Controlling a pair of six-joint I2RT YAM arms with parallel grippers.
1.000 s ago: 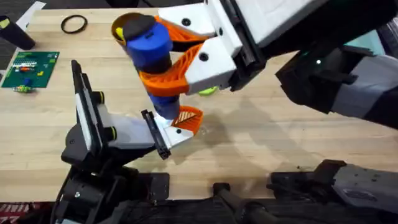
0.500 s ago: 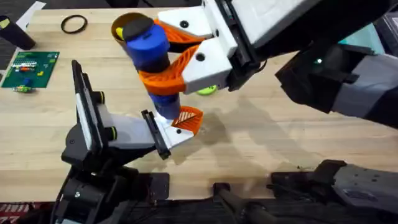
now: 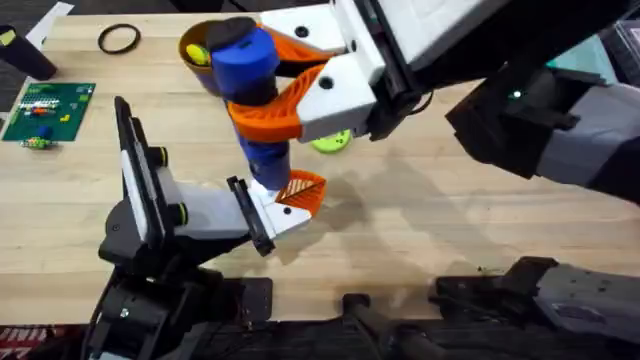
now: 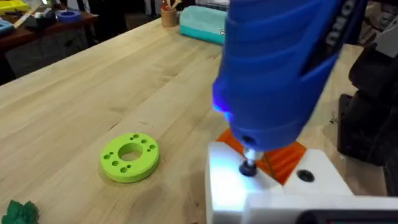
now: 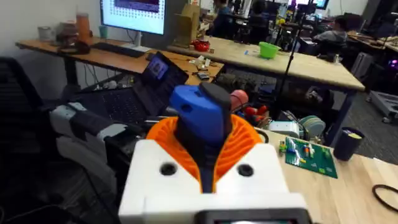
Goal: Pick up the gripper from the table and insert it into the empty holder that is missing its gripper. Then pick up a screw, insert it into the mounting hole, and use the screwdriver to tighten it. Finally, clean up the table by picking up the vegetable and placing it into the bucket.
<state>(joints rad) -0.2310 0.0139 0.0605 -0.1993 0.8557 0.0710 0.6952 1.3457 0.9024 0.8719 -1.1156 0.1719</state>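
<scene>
The right pincer pinches the screwdriver upright so its tip meets the screw in the holder.

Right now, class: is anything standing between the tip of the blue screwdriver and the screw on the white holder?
Nothing visible does. The right gripper holds the screwdriver upright, and in the left wrist view its tip sits directly over the screw on the holder, beside the small orange gripper.

Looks like a robotics lab or workshop: long wooden benches, a monitor and laptop at 11 o'clock, a circuit board.
</scene>
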